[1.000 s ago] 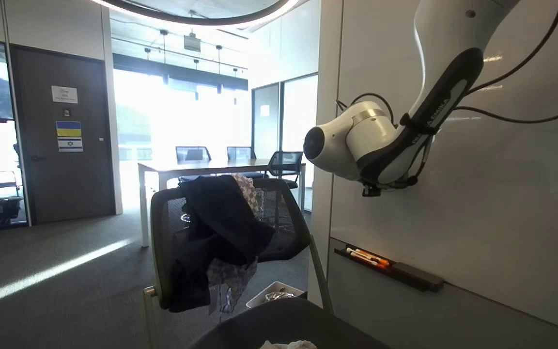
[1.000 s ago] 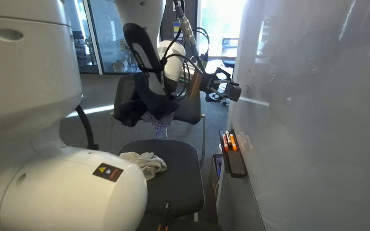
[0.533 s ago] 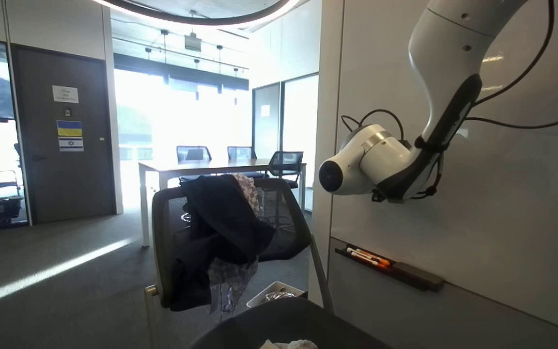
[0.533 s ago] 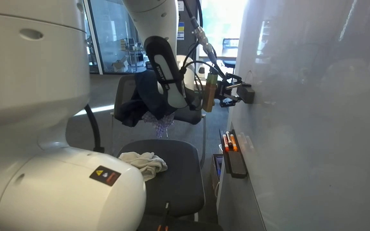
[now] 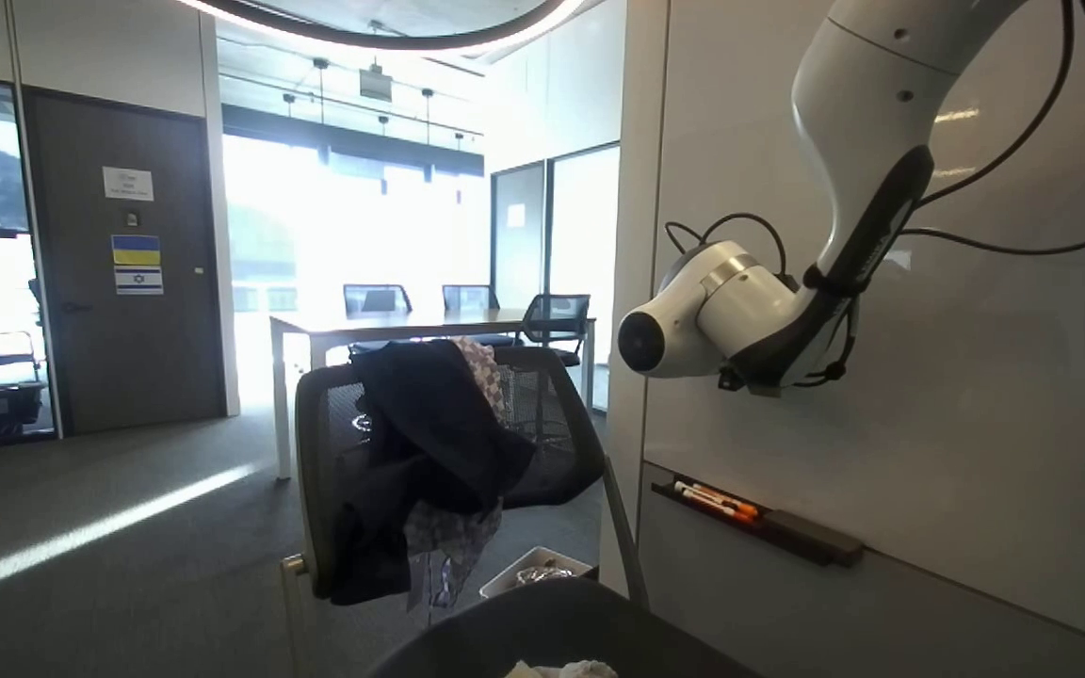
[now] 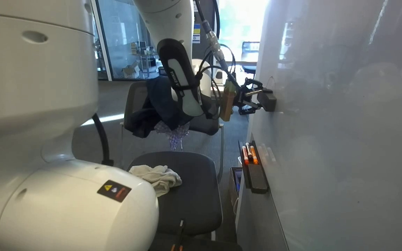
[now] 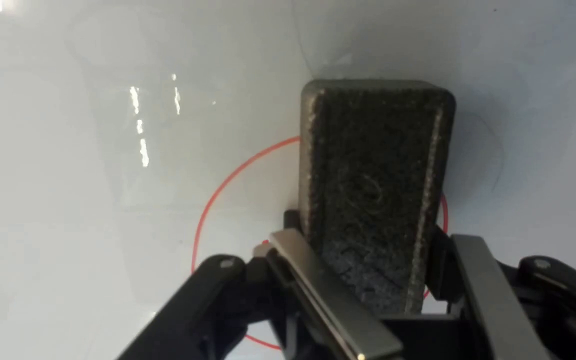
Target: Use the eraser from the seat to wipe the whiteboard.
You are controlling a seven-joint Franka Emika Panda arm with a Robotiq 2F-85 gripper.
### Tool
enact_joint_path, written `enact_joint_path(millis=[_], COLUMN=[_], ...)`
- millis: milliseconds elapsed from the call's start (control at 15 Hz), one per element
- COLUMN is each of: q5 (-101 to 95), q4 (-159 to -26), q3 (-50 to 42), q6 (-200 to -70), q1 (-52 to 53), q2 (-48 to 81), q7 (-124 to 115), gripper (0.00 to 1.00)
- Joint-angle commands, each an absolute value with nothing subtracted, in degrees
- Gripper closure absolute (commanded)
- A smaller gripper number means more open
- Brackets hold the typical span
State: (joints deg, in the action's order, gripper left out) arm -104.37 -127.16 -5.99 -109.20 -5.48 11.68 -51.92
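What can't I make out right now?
Wrist view: far face of the eraser, hidden by its body.
Wrist view: part of the red line, behind the eraser and gripper.
In an exterior view: gripper and eraser, behind the arm.
In an exterior view: cloth, cut off by the bottom edge.
In an exterior view: text on the door sign, too small.

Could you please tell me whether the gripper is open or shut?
Shut on the eraser: the wrist view shows the gripper with a jaw against each long side.

My wrist view faces the whiteboard close up; both exterior views, from farther back, share it at frame right, the mesh-backed office chair lower centre.
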Motion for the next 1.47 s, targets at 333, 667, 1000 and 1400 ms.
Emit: enact_joint_path(millis=[333, 667, 1000, 1400], q5=[-95.1, -90.4, -85.5, -86.4], q4=[-120.3, -112.0, -106.6, -105.1], q3=[-6.3, -4.7, -3.7, -4.1], q6=[-104.9, -101.4, -102.8, -101.8], q1=[-6.7, -5.3, -5.1, -5.2], q2=[5.9, 9.8, 17.6, 26.6], q7=[-45.7, -41.3, -40.2, -41.0], gripper=[0.69, 0.69, 0.69, 0.69])
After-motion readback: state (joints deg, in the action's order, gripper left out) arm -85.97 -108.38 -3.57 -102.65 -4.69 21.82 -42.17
